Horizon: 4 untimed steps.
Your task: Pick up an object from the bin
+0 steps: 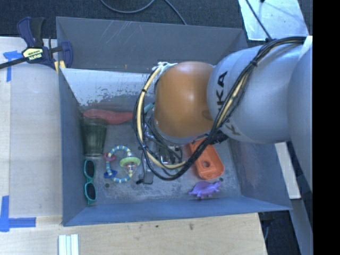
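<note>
The gripper hangs low near the middle of the bin, under the arm's orange cover and a loop of cables. Whether it is spread or pressed together I cannot tell, as the cover and cables hide most of it.

At the bin's 8 o'clock corner lie teal sunglasses, lengthwise along the left wall. Just at their 12 o'clock stands a dark green cup. At the cup's 1 o'clock, a long red thing lies against the back wall.

A ring of coloured beads lies flat just at the gripper's 9 o'clock, and is the nearest thing to it. I cannot tell whether the two touch.

At the gripper's 3 o'clock an orange block is partly hidden under the arm. A small purple toy animal sits at the block's 6 o'clock, by the front wall.
</note>
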{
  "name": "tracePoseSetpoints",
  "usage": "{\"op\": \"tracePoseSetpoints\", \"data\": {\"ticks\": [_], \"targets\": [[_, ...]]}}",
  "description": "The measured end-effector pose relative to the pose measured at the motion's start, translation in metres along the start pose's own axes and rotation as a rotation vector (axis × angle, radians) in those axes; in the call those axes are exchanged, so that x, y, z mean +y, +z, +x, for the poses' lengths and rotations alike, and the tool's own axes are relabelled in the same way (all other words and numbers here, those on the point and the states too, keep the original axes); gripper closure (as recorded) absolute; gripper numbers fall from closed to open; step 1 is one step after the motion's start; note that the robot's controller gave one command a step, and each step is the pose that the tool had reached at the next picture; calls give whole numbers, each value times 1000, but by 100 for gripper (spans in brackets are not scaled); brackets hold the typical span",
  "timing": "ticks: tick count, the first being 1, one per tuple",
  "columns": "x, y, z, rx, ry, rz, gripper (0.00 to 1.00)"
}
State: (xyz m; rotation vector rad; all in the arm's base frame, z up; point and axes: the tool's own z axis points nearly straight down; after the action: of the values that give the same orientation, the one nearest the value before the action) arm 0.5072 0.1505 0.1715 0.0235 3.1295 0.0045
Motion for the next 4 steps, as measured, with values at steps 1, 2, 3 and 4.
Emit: {"op": "tracePoseSetpoints", "data": {"ticks": [1, 2, 3, 4], "targets": [[41, 59, -6, 6, -30, 1, 0], [1, 97, 9, -20, -472, -2, 100], [1, 97, 9, -20, -472, -2, 100], [95, 99, -43, -31, -924, 3, 100]]}}
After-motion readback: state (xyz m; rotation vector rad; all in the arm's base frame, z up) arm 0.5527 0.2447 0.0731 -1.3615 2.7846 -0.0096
